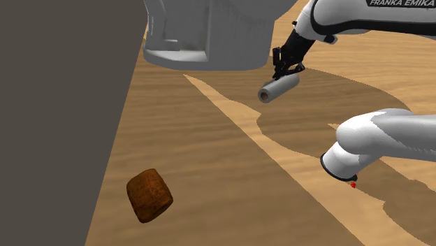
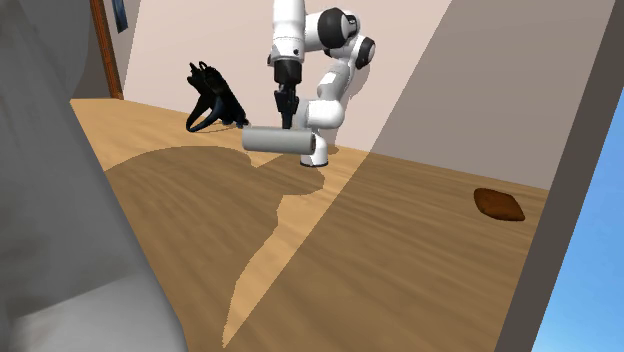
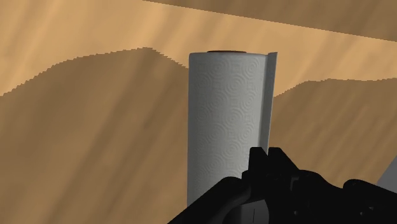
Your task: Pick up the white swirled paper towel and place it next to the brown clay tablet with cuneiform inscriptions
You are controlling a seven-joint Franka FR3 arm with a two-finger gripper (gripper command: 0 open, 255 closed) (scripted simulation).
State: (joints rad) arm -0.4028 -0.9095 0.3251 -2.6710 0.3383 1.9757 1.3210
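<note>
Claw point(image 1: 286, 70) point(image 2: 285, 118) point(image 3: 267, 158): black, pointing down at the surface, its two fingers closed on the paper towel roll and clasping it near the middle.

Paper towel roll point(image 1: 278, 89) point(image 2: 278, 140) point(image 3: 222, 121): white with a pressed swirl pattern and a loose sheet edge along one side. It is held directly under the claw, lying level and clear of the surface. The hollow core shows at the end turned toward the shoulder camera.

Arm point(image 1: 377, 140) point(image 2: 335, 60): white with dark joints, bent over above the claw. Its base stands just behind the roll in the second exterior view.

Surface point(image 1: 230, 175) point(image 2: 400, 260) point(image 3: 76, 127): wood-grain boards below the claw. Broad dark shadows cover most of it, with a pale lit strip running between them under the claw.

Clay tablet point(image 1: 149, 196) point(image 2: 499, 205): brown, rounded corners, lying on a shaded part of the surface. It is well apart from the claw and the roll.

Black object point(image 2: 212, 100): strap-like shape on the surface beyond the claw, resting against the far wall. I cannot tell what it is.

Far wall point(image 2: 200, 40): pale and plain, behind the arm.

Grey wall point(image 1: 56, 105): dark and flat, beyond the tablet on the side away from the claw.

Grey bulk point(image 1: 209, 35): a large pale grey body beyond the claw in the shoulder view.

Blue area point(image 2: 590, 280): flat blue past the wall's edge, farthest from the claw.
</note>
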